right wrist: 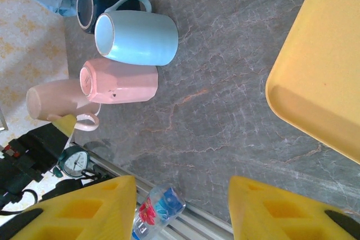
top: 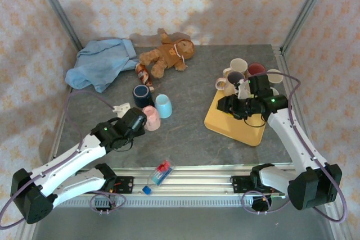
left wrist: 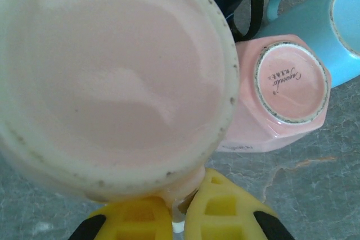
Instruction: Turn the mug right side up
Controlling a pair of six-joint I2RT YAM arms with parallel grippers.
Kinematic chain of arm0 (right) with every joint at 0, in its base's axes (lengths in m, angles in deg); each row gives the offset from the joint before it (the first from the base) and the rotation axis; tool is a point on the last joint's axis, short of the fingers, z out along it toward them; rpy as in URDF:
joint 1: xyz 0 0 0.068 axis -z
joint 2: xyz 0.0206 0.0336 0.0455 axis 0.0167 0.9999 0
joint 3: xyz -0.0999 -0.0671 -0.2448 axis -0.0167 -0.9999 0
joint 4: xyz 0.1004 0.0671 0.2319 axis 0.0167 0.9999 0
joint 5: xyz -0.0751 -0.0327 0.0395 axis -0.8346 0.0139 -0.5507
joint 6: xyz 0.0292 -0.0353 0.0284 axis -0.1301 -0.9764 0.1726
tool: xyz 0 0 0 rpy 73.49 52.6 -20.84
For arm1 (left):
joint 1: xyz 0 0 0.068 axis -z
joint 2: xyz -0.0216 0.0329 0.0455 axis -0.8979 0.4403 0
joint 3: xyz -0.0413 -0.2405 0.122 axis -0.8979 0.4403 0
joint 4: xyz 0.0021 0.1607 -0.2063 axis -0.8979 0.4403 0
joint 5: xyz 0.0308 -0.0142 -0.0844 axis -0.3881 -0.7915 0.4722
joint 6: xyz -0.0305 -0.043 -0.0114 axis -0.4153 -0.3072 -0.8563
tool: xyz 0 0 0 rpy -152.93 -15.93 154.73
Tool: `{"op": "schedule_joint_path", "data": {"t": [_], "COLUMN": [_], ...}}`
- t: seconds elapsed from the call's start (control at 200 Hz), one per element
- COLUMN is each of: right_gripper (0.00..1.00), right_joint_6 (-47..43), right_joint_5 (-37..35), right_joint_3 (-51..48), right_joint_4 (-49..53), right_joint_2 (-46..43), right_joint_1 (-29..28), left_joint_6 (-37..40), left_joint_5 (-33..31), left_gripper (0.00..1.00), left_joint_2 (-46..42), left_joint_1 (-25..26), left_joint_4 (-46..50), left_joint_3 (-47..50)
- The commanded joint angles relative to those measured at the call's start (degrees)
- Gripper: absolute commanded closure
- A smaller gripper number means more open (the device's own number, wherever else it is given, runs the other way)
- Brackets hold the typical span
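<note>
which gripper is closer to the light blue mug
Left. The left gripper, shut on a pink mug, sits close beside the light blue mug; right gripper is far off by the yellow tray.

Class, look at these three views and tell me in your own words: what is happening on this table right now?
The left claw is shut on the handle of a pale pink mug. The mug's base faces the wrist camera, so it is not yet right side up. A faceted pink mug and a light blue mug stand bottom-up beside it. The right claw hangs open near the yellow tray, holding nothing.
</note>
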Motion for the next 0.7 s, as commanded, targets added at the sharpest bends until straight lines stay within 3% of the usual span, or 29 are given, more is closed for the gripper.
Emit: {"op": "schedule_joint_path", "data": {"t": [0.0, 0.696], "right_gripper": [0.54, 0.54], "right_joint_6": [0.2, 0.8], "right_joint_5": [0.7, 1.1], "right_joint_3": [1.0, 2.1], "right_joint_4": [-1.1, -1.0], "right_joint_2": [0.2, 1.0], "right_joint_1": [-0.3, -0.3], "left_joint_6": [5.9, 4.1], "left_joint_5": [-3.4, -2.1], "left_gripper": [1.0, 1.0], "left_joint_2": [-1.7, -8.3], "left_joint_1": [-0.8, -1.5], "left_joint_4": [-5.8, -11.4], "left_joint_3": [2.0, 14.2]}}
